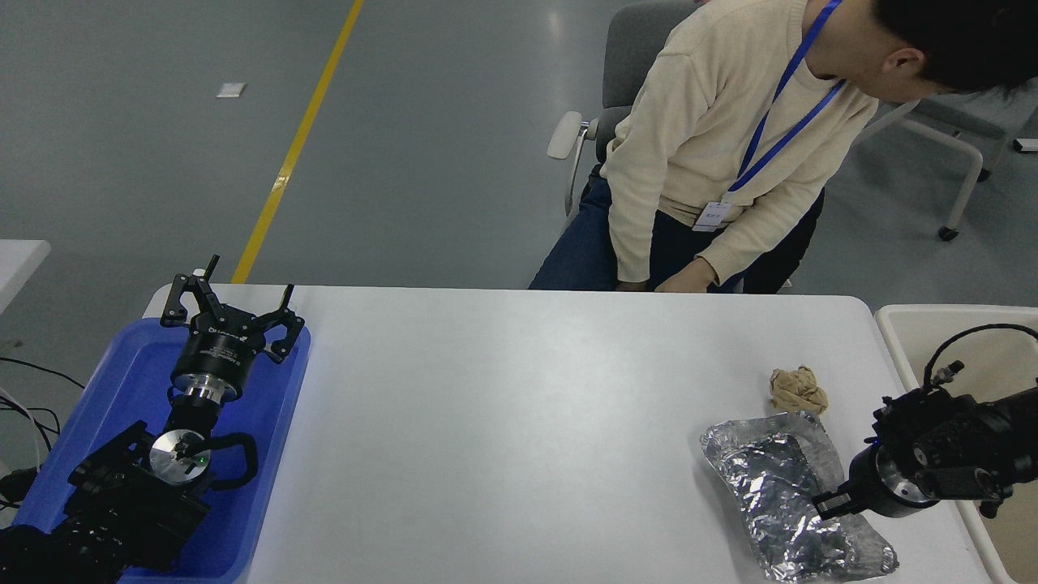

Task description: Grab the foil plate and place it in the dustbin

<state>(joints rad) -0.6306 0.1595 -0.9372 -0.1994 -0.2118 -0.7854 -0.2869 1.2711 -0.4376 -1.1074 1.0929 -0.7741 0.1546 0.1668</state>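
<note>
The foil plate (778, 487) lies wrinkled and oblong on the white table (503, 422) near its front right corner. My right gripper (835, 503) comes in from the right edge and sits low on the plate's right side. Its fingers look closed on the foil, and only one dark fingertip (829, 503) shows. The beige dustbin (932, 312) stands just past the table's right edge, behind my right arm. My left gripper (231, 312) is open and parked over the blue tray at the lower left.
A small tan paper ball (799, 389) lies just beyond the foil plate's far end. The blue tray (122, 381) sits at the table's left end. A person sits at the far side, a hand (681, 284) at the table's edge.
</note>
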